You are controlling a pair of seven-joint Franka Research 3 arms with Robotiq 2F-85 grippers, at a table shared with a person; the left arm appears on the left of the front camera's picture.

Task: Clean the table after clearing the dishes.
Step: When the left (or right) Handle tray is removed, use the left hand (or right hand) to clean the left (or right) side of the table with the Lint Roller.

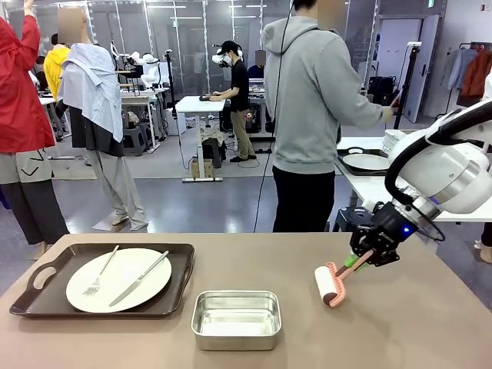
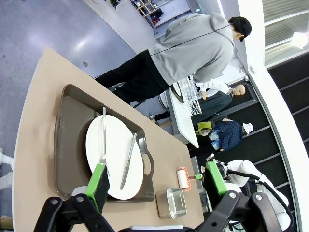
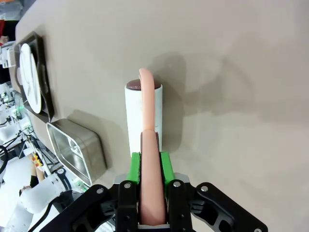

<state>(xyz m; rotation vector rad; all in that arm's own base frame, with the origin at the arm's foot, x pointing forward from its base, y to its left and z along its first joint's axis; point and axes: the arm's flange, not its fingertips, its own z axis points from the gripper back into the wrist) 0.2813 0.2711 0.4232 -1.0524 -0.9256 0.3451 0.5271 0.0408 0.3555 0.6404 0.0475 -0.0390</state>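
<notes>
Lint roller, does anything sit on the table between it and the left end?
Yes. The steel pan sits just left of the lint roller, and beyond it the tray with a plate, fork and knife.

On the left of the tabletop (image 1: 307, 342) a tray (image 1: 181, 265) carries a plate (image 1: 81, 280) with a fork (image 1: 103, 271) and knife (image 1: 138, 279) on it. A steel pan (image 1: 235, 295) sits just right of the tray. The right gripper (image 1: 367, 257), fingers clamped on a roller (image 1: 328, 285), presses its white head on the tabletop. A person (image 1: 311, 100) stands beyond, back turned.
</notes>
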